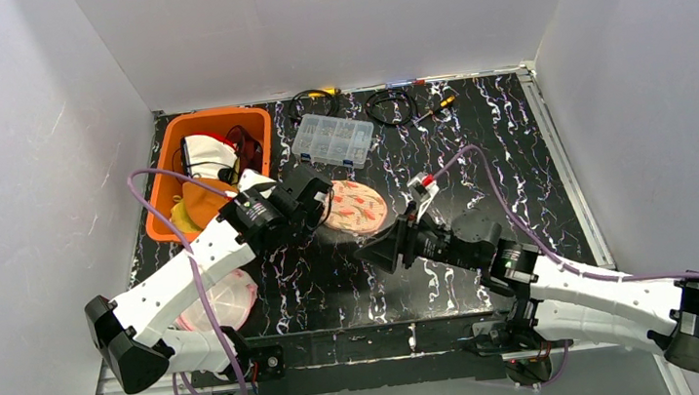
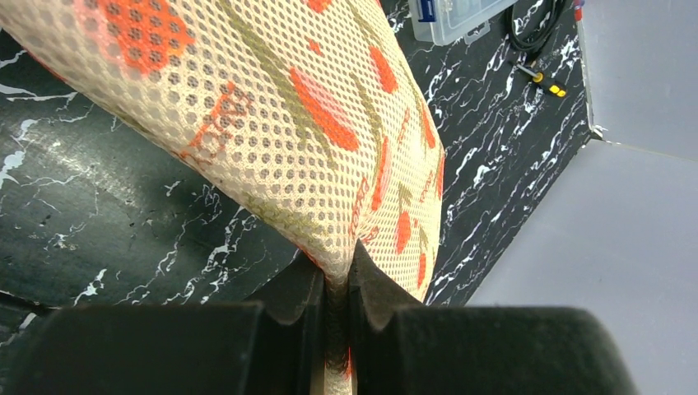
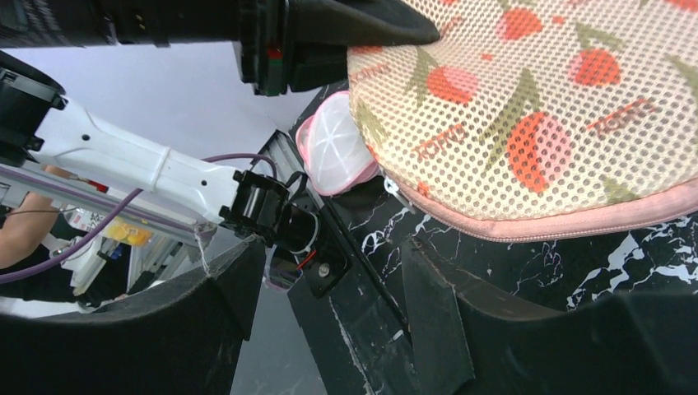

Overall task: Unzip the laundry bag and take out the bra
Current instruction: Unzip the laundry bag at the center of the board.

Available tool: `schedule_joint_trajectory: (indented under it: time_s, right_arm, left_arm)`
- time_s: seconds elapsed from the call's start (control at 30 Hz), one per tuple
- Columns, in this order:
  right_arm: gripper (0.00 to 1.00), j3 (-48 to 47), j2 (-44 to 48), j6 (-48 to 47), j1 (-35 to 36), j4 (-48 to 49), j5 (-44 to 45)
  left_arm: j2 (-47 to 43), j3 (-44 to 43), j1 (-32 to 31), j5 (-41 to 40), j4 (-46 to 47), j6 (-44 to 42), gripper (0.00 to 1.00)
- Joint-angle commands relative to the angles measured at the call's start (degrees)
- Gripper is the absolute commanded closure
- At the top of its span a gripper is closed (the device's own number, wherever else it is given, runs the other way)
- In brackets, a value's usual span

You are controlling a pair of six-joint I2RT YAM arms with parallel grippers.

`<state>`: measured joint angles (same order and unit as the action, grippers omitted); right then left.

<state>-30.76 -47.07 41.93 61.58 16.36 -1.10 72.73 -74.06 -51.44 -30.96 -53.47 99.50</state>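
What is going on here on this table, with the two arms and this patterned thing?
The left claw is shut on one edge of the mesh laundry bag, the cream one with the red fruit print, and holds that edge up off the black table. The right claw is open and sits close to the bag's pink rim without touching it. The visible rim shows no opening, and no bra is in sight.
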Motion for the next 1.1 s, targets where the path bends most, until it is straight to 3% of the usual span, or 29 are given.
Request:
schedule_joint_trajectory:
  time_s: [0.0, 0.37, 0.7, 1.07]
  right_arm:
    - [0.31, -2.4, -2.2, 0.7, 0.3, 2.6, -1.5]
    - [0.3, -1.6, -4.2, 1.9, 0.2, 5.8, 7.2]
    - [0.3, -2.2, -5.3, -1.1, 0.2, 6.4, 7.8]
    - [0.3, -1.3, -4.2, -4.6, 0.2, 11.7, 5.9]
  left_arm:
    - [-1.0, -2.4, 0.3, -1.7, -0.6, 0.2, 1.0]
    - [-2.1, -1.2, 0.2, 0.3, 0.0, -0.2, 1.0]
    - [-3.8, -1.2, 0.2, 0.3, 0.0, -1.9, 1.0]
    - [-3.2, -4.4, 1.5, 8.3, 0.6, -6.1, 1.0]
